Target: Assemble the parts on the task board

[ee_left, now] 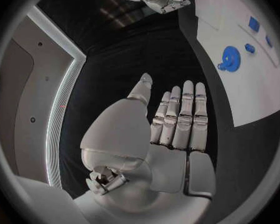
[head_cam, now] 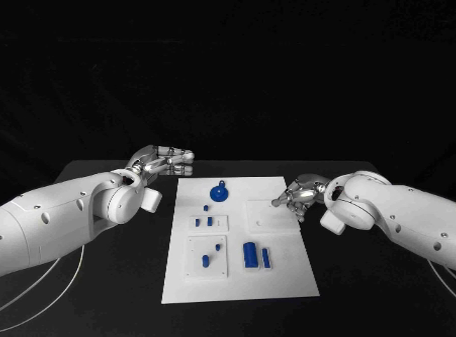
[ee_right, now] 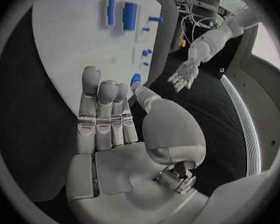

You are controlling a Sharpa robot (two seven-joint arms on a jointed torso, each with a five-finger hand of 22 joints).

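Left hand (head_cam: 165,163), flat-fingered and holding nothing, hovers just beyond the far-left corner of the white rectangular task board (head_cam: 289,274); the small blue plastic parts, among them a round disc (head_cam: 219,192) and an upright block (head_cam: 250,255), rest across the board and its raised white panels. Right hand (head_cam: 301,196), equally empty with fingers curled, hangs over the board's right edge, where a careless descent could likely scatter loose pieces.

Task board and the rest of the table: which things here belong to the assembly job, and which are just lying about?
Belongs to the job:
- task board
- round blue part at the board's far end
- large blue part and slim blue part beside it
- small blue parts
- left robot hand, right robot hand, both holding nothing

Just lying about:
- white cables hanging from the robot's arms
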